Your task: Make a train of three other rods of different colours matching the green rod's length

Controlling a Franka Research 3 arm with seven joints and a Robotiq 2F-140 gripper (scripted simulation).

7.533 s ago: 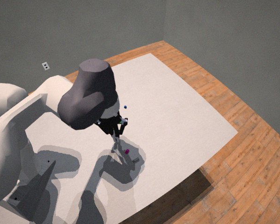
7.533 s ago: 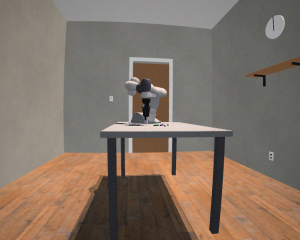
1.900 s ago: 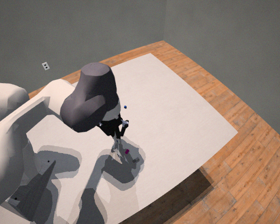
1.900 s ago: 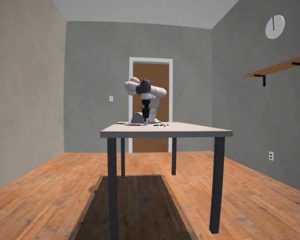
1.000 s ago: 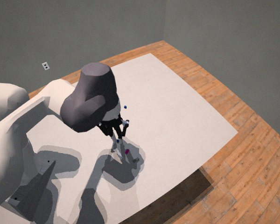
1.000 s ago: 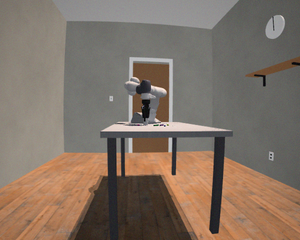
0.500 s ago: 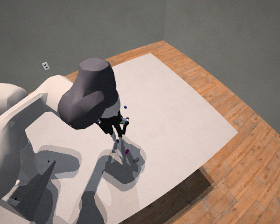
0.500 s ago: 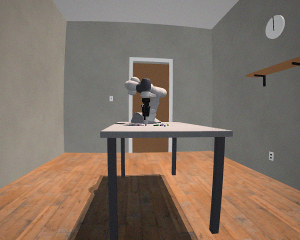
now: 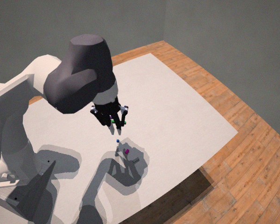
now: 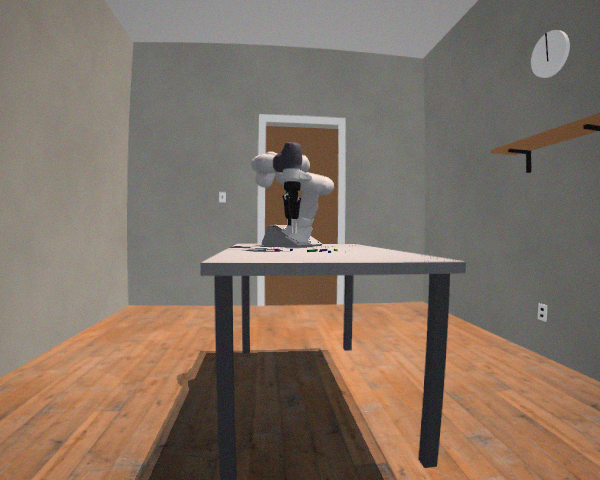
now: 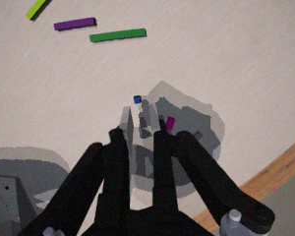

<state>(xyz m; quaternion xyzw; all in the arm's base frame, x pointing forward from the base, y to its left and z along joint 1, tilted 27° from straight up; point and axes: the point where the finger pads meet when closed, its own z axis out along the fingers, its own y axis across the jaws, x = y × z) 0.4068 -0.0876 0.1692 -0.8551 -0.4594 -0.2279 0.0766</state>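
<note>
My gripper (image 9: 115, 131) (image 11: 141, 115) (image 10: 291, 221) hangs above the table, its fingers a narrow way apart with nothing between them. Below it a small blue rod (image 9: 117, 140) (image 11: 138, 98) lies on the table. The fingers' shadow (image 9: 116, 151) (image 11: 144, 126) lies a short gap behind it, roughly in line. A magenta rod (image 9: 127, 151) (image 11: 170, 124) lies beside a grey one. The green rod (image 11: 118, 34) (image 9: 113, 122), a purple rod (image 11: 75, 24) and a lime rod (image 11: 39, 4) lie further off; in the top view the gripper partly hides them.
The grey rod (image 9: 136, 159) lies right of the magenta one. The robot base (image 9: 5, 178) stands at the table's left. The table's edge (image 9: 207, 166) runs to the right.
</note>
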